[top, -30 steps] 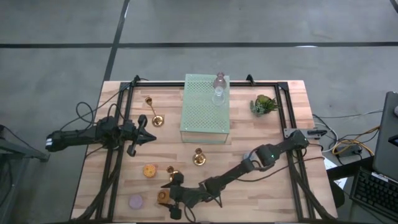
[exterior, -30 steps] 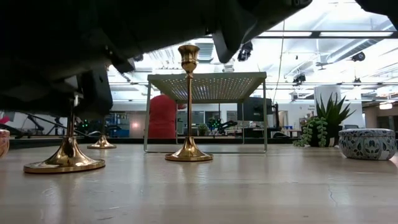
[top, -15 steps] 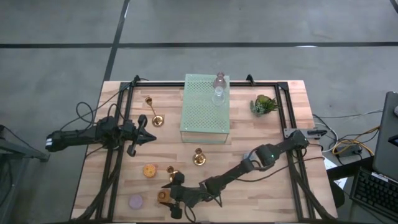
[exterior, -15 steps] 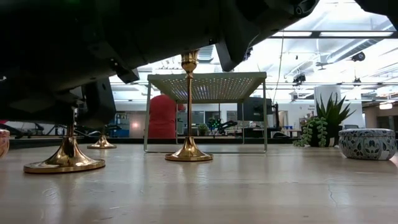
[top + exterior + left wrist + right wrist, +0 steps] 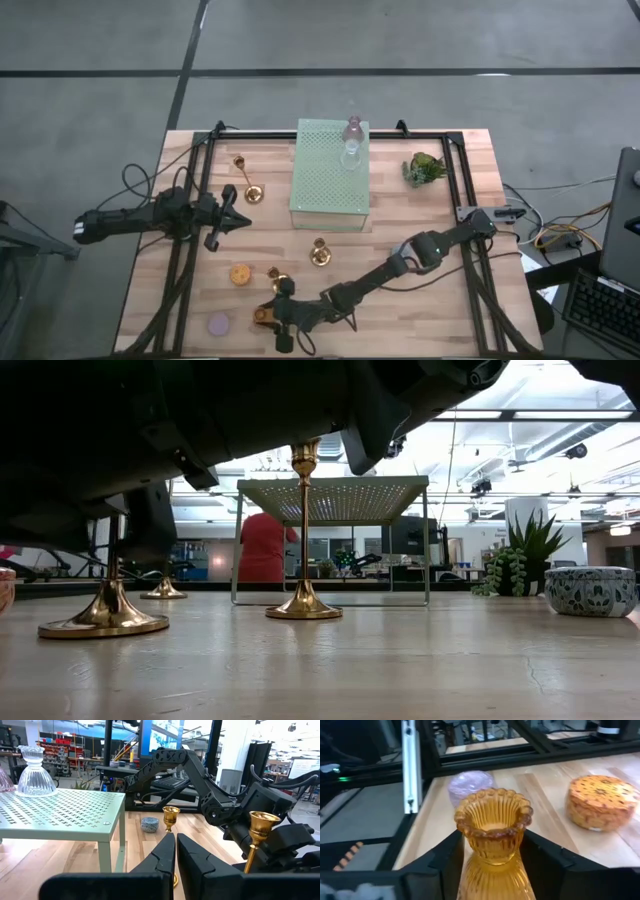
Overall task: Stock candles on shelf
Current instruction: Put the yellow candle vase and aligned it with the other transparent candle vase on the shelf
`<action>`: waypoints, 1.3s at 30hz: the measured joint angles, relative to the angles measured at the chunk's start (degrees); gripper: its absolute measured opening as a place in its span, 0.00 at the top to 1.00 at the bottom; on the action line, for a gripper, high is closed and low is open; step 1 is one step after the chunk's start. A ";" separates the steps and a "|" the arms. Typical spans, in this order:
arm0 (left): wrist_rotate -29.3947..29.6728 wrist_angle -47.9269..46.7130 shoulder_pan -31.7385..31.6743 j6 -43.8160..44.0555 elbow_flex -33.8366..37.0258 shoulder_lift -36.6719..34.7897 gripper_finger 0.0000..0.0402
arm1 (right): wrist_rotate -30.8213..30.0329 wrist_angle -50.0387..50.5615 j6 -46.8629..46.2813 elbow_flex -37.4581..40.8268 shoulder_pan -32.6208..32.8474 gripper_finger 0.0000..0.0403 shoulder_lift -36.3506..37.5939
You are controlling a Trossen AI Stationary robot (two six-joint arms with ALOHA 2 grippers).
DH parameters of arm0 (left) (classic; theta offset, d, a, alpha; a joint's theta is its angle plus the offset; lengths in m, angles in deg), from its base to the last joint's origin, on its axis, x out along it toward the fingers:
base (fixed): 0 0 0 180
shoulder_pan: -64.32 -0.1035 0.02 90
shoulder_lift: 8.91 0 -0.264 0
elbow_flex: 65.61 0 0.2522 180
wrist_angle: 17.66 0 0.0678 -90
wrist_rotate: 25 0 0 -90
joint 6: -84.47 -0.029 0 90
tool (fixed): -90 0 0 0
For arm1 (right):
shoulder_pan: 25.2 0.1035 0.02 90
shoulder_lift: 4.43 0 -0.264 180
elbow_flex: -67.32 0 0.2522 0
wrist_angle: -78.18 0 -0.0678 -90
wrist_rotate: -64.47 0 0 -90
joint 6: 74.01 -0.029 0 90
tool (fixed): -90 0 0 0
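Observation:
An amber glass candle stands near the table's front left, between the fingers of my right gripper, which is closing on it. An orange candle and a lilac candle rest on their bases close by. A blue-patterned candle sits on the table too. The mint-green shelf stands on its legs at the far middle, with a clear glass candle and a pinkish one on its mesh top. My left gripper waits shut at the left, level above the table. My right gripper has the amber candle's lower body between its two fingers, one on each side, below the fluted rim. The fingers come in nearly level, slanting a little down, from the table's right. The candle stands upright; its base is hidden.
Three brass candlesticks stand around the shelf's front and left. A small green plant sits at the far right. A black metal frame runs along the table's sides. Bare wood lies right of the right arm.
My right gripper's fingers have drawn closer together around the amber candle, and its hand has kept its place. The candle stands where it stood.

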 joint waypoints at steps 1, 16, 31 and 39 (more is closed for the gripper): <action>0.01 0.00 -0.02 0.00 0.01 0.00 0.95 | 0.72 -0.05 0.05 -0.02 -0.07 0.58 0.00; 0.01 -0.02 0.00 0.00 0.00 -0.01 0.95 | 1.51 -0.12 1.81 -0.25 -0.12 0.71 0.04; 0.01 -0.02 -0.01 0.00 0.01 -0.02 0.95 | 1.47 -0.21 4.98 -0.30 1.36 0.72 3.67; 0.01 0.00 0.00 0.00 0.01 -0.02 0.95 | 1.60 -0.02 9.09 -0.17 2.83 0.72 8.65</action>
